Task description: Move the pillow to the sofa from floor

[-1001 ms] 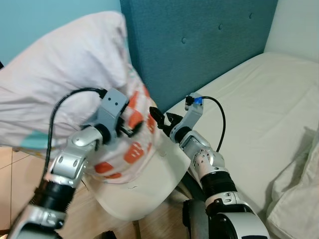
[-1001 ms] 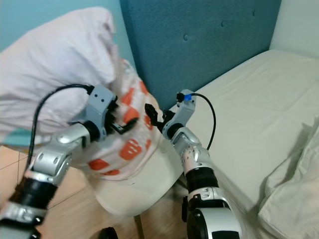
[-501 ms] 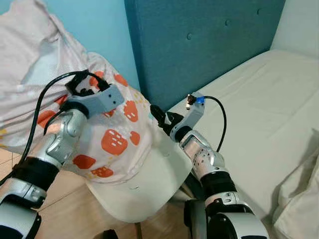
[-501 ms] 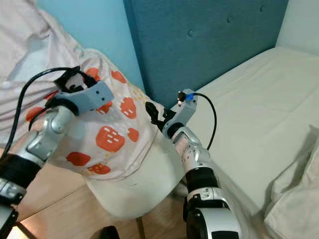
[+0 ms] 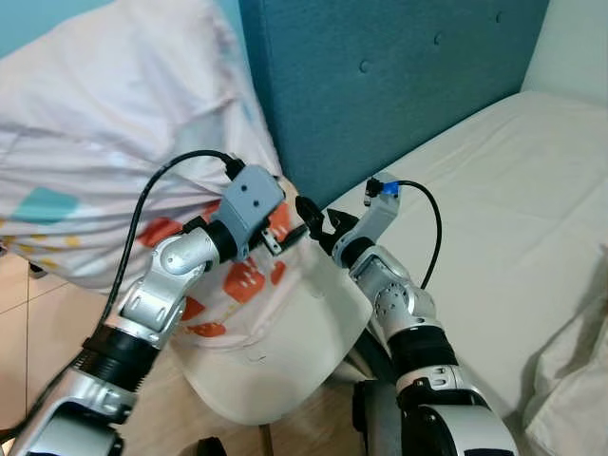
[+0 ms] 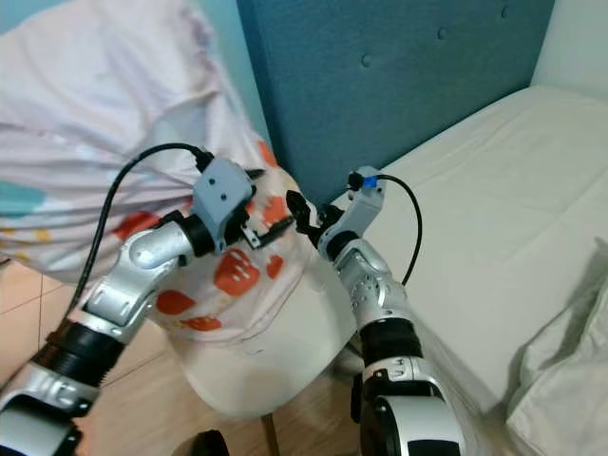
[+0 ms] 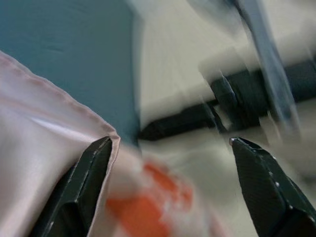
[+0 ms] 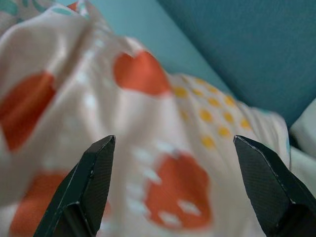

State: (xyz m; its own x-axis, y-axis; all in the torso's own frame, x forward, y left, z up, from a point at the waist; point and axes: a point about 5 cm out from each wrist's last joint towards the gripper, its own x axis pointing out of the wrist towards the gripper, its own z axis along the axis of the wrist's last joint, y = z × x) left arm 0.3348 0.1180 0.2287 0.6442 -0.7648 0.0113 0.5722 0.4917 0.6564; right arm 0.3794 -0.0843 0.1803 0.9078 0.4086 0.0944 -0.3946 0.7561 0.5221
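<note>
A big pale pink pillow [image 5: 104, 142] with orange prints bulges at the upper left, off the floor, its lower part draped over a white chair [image 5: 285, 351]. My left gripper [image 5: 285, 239] is open under the pillow's right edge, and the cloth edge [image 7: 44, 148] lies against one finger in the left wrist view. My right gripper [image 5: 316, 217] is open just to the right, its tips almost meeting the left one's, facing the printed cloth [image 8: 148, 148]. The cream sofa seat [image 5: 503, 190] stretches to the right below a teal tufted backrest [image 5: 380, 85].
A cream cushion or blanket [image 5: 579, 380] lies on the sofa at the bottom right. Wooden floor [image 5: 28, 323] shows at the lower left, beside the chair. A light blue wall [image 5: 38, 11] stands behind the pillow.
My left arm has swung to the right, close to the right gripper. The pillow has bulged up over it again. The right gripper barely moved.
</note>
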